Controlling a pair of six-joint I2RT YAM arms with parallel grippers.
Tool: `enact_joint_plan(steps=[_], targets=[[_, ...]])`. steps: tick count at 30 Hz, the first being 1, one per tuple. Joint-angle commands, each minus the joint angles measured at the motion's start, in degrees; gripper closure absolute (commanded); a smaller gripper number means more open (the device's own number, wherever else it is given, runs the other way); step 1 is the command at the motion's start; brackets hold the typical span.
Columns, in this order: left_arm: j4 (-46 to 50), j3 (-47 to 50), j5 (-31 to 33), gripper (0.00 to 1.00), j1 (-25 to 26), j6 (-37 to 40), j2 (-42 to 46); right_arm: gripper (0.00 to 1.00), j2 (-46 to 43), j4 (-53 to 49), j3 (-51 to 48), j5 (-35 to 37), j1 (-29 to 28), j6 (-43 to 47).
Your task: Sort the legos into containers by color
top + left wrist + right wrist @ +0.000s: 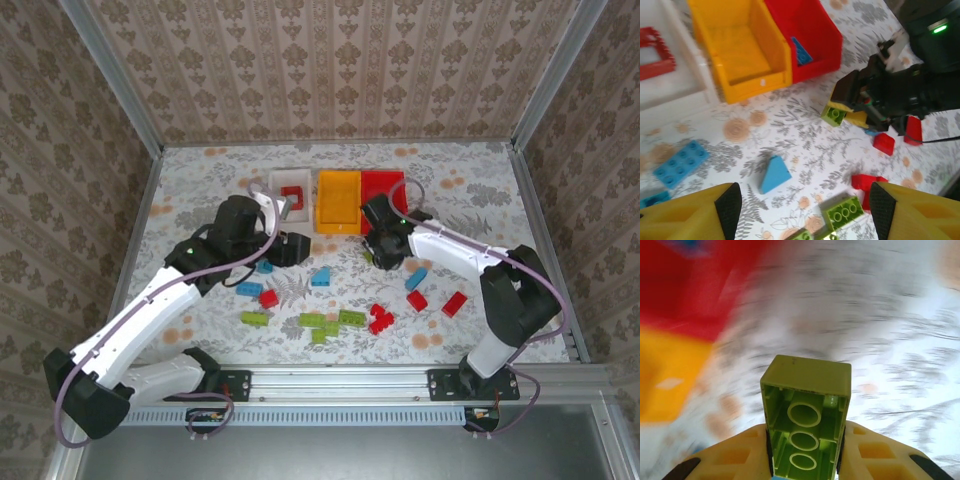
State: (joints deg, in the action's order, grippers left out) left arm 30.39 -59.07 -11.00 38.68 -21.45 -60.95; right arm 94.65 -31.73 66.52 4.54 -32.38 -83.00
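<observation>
On the flower-patterned table (200, 180), three bins stand side by side in a row at the far side: the white bin (303, 176) on the left, the yellow-orange bin (338, 205) in the middle and the red bin (385, 182) on the right. Both arms reach in toward the middle, one from each side.

The left gripper (802, 212) hangs near the front of the white bin. Its yellow fingers (685, 215) stand well apart with nothing between them, and a blue sloped brick (774, 175) lies on the table below.

The right gripper (805, 445) is clamped on a lime green brick (807, 400), just in front of the yellow-orange and red bins. That brick is off the table.

A red square frame (292, 190) lies in the white bin, and a blue brick (801, 50) lies in the red bin.

The loose legos (351, 318) — red, blue and green — are scattered over the near half of the table, between the arms.
</observation>
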Motion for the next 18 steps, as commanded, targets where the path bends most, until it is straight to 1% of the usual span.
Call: enact_joint_plan(steps=[1, 3, 8, 13, 16, 18], targets=[[1.18, -2.31, 3.24, 0.29, -2.33, -2.27, 1.96, 0.72, 2.08, -2.47, 8.53, 4.51, -2.03, 19.56], [0.85, -2.20, 3.24, 0.29, -3.52, -2.78, 2.02, 0.72, 5.45, -2.68, 12.55, 4.04, -1.99, 23.80], [0.85, -2.79, 3.66, 0.30, -5.08, -3.29, 0.93, 0.72, 17.13, -5.82, 27.62, 2.32, -2.00, 32.73], [1.76, -2.75, 4.04, 0.30, -5.76, -3.90, 0.12, 0.71, 25.99, -9.81, 37.79, 2.20, -1.00, 35.89], [2.10, -1.67, 4.21, 0.30, -5.98, -4.48, 0.72, 0.71, 30.07, -11.42, 41.15, 0.98, -0.34, 36.25], [2.30, -1.09, 4.19, 0.30, -6.07, -4.66, 1.22, 0.69, 32.04, -12.01, 42.92, 0.08, 0.01, 36.72]])
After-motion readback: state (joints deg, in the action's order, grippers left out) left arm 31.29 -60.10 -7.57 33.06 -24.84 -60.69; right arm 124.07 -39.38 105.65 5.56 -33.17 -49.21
